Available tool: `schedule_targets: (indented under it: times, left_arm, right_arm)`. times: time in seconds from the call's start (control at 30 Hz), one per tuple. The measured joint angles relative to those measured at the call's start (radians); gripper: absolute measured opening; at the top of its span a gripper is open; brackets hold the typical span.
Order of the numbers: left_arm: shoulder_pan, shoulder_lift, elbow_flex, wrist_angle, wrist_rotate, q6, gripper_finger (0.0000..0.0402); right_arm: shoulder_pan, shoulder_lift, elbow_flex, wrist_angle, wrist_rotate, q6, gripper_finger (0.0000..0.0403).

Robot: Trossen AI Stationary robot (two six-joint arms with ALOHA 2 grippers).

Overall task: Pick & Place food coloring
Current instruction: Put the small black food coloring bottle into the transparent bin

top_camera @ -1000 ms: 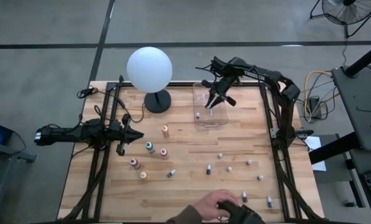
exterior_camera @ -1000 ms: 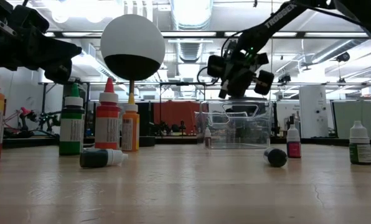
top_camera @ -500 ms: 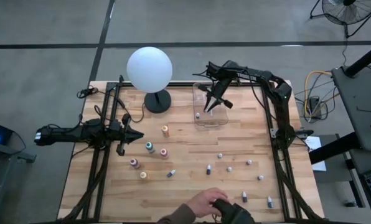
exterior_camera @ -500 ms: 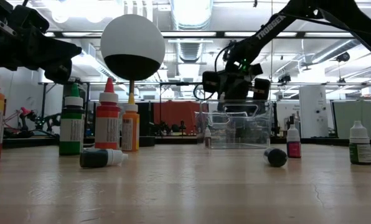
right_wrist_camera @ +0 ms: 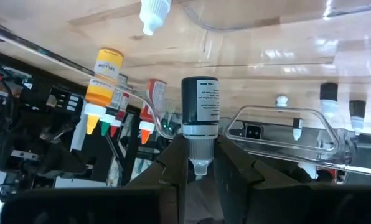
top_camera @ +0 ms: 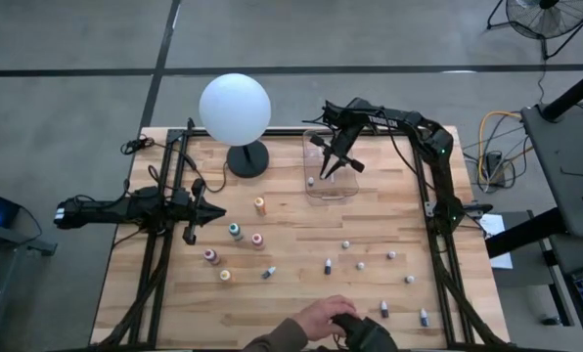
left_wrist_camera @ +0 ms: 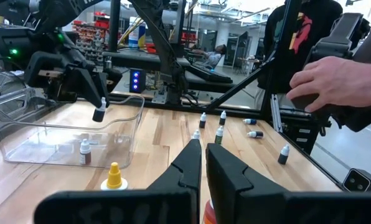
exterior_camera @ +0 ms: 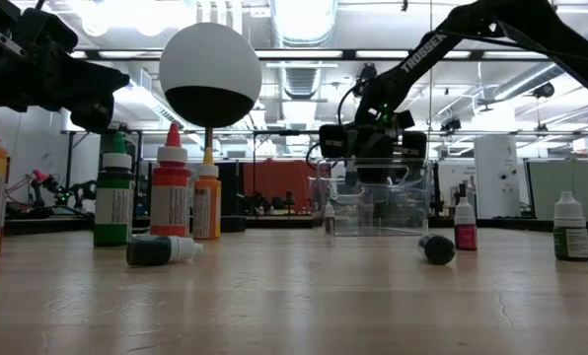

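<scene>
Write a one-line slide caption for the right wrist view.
Right gripper shut on a small dark dropper bottle, held by its white cap above the clear plastic bin.

Right gripper (top_camera: 331, 164) hangs low, fingers pinched on a bottle (right_wrist_camera: 200, 106); left gripper (top_camera: 216, 210) waits, closed.

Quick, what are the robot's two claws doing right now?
Left gripper: shut, holding nothing, waiting at the table's left side.
Right gripper: shut on a small dark bottle, over the clear bin.
</scene>
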Motion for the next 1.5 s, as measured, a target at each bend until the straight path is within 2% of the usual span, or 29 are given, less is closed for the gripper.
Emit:
schedule_targets:
  times: [0.57,0.7,1.07,1.23,1.5]
  left_arm:
    - [0.0,0.0,0.0,0.0,0.0,0.0,0.0]
    - [0.0,0.0,0.0,0.0,0.0,0.0,0.0]
    - [0.0,0.0,0.0,0.0,0.0,0.0,0.0]
    - [0.0,0.0,0.0,0.0,0.0,0.0,0.0]
    - [0.0,0.0,0.0,0.0,0.0,0.0,0.0]
  right_arm:
    - [-0.032,0.012,-0.013,-0.042,0.042,-0.054,0.0051]
    - [-0.034,0.011,-0.019,-0.069,0.087,-0.073,0.0051]
    - [-0.033,0.011,-0.037,-0.077,0.094,-0.091,0.0051]
    - [-0.027,0.011,-0.037,-0.077,0.167,-0.104,0.0051]
    - [-0.014,0.011,-0.037,-0.076,0.211,-0.115,0.0051]
